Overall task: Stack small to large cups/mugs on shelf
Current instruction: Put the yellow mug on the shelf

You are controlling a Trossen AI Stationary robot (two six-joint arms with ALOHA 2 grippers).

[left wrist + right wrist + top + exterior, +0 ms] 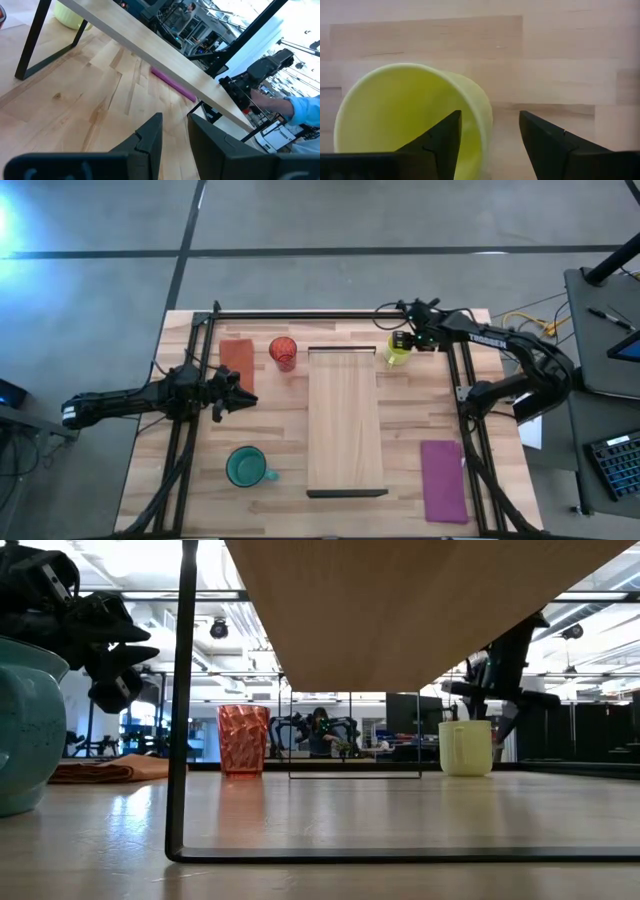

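Observation:
The yellow-green mug (397,352) stands upright on the table by the shelf's far right corner; it also shows in the low view (466,747). My right gripper (490,137) is open above the mug, pointing down, one finger over its inside and one outside its wall (480,117). The red cup (283,352) stands at the shelf's far left. The teal mug (246,466) stands at the near left. The light-wood shelf (346,420) stands mid-table on dark legs. My left gripper (238,392) hovers left of the shelf, open by a narrow gap (175,135), empty.
A brown-red flat rectangle (237,360) lies left of the red cup and a purple one (444,480) at the near right. A black frame (300,312) runs along the table's far edge. A person's light-blue sleeve (302,107) shows beyond the table.

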